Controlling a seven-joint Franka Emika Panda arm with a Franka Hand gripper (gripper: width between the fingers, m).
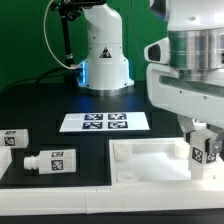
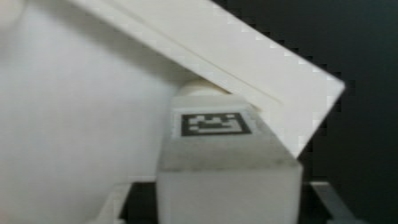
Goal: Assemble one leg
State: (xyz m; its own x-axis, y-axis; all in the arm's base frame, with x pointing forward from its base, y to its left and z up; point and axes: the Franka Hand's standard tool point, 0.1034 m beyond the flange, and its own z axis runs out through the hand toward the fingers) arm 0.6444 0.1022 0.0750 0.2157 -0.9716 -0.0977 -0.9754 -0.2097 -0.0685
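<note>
Gripping leg [image 1: 203, 147] in claw [image 1: 204, 158] at tabletop [image 1: 150, 165] corner.

We see the tray-like top [image 1: 150, 160] lying on the surface [image 1: 60, 100] at the near right of the exterior view. At its right end the gripper [image 1: 203, 150] holds a leg [image 1: 203, 147] over the top's corner. Two more legs lie to the left: one [image 1: 48, 160] near, another [image 1: 13, 138] at the far-left edge. The marker board [image 1: 105, 122] lies farther back, centre.
</note>
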